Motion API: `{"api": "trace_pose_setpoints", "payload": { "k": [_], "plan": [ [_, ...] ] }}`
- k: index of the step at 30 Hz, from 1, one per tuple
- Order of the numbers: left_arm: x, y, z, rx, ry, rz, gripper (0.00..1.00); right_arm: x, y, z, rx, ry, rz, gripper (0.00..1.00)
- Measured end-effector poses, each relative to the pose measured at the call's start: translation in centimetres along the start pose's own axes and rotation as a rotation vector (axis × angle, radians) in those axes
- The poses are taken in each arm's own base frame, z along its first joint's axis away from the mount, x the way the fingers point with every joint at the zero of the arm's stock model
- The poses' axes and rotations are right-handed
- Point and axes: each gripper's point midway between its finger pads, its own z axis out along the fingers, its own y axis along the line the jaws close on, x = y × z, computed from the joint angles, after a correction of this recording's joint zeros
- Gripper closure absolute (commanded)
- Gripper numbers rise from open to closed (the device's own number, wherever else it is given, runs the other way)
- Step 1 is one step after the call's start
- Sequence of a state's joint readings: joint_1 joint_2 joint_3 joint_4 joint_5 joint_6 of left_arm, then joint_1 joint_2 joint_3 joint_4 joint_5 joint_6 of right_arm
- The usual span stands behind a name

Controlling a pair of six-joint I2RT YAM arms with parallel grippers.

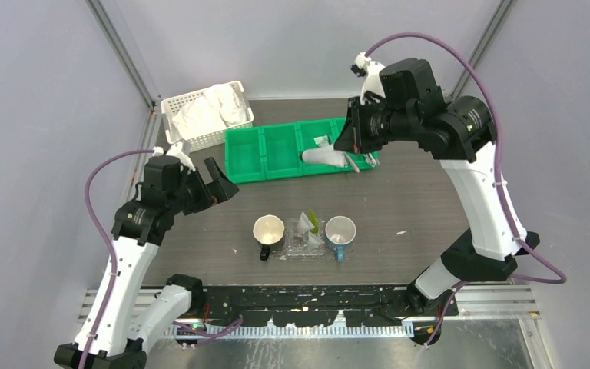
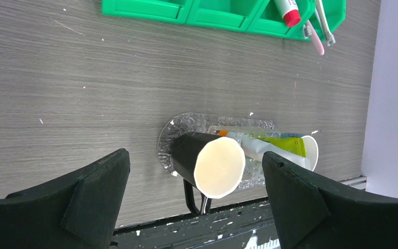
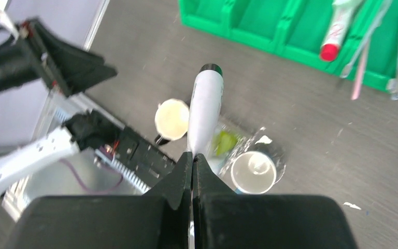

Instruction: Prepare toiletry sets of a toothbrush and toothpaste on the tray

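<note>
The left hand (image 1: 219, 183) is hanging above the grey wood-grain worktop (image 1: 399, 200), to the left of the mugs. Its two black fingers are spread wide and nothing is between them.

The right hand (image 3: 193, 155) is hovering over the right end of the long green plastic bin (image 1: 265, 154). Its fingers are pressed together and are pinching the flat end of a white toothpaste tube (image 3: 205, 104) with a dark cap. This tube is in the air and is pointing away from the hand.

The small clear plastic tray (image 2: 172, 129) is lying on the worktop near the front edge, well apart from the bin. A black mug (image 1: 269, 229) with a cream inside is standing at its left end, and a blue mug with a white inside (image 1: 340, 229) is standing at its right end. Between the mugs a yellow-green toothpaste tube (image 2: 285, 145) is lying on the tray, beside a pale thing that I cannot tell.

In the right part of the bin a tube with a red cap (image 2: 289, 13) is lying. Just beside it a pink toothbrush (image 2: 316, 44) is leaning over the front wall, so that its end is sticking out above the worktop.

A white lattice basket (image 1: 180, 108) with crumpled white things inside is standing at the far left corner, touching the left end of the bin.
</note>
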State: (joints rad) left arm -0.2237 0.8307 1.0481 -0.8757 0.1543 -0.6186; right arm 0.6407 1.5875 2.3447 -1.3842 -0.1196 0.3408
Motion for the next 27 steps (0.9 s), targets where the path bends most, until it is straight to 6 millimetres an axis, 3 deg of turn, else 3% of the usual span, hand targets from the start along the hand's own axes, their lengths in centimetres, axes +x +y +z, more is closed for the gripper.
{"api": "trace_pose_setpoints", "payload": {
  "k": [4,12,21,27],
  "plan": [
    [0.2,0.0,-0.7,0.005,-0.008,-0.002,0.00,3.4,2.9,-1.6,-0.091,0.097,-0.047,0.99],
    [0.7,0.3,-1.1,-0.003,0.003,-0.003,0.00,8.1,6.5,-1.6,-0.174,0.248,-0.141,0.99],
    [1.0,0.4,-1.3,-0.010,0.014,-0.004,0.00,12.2,8.4,-0.1,-0.168,0.404,-0.230,0.99],
    [1.1,0.5,-1.3,-0.010,0.014,-0.004,0.00,13.7,8.0,1.0,-0.120,0.458,-0.263,0.99]
  ]
}}
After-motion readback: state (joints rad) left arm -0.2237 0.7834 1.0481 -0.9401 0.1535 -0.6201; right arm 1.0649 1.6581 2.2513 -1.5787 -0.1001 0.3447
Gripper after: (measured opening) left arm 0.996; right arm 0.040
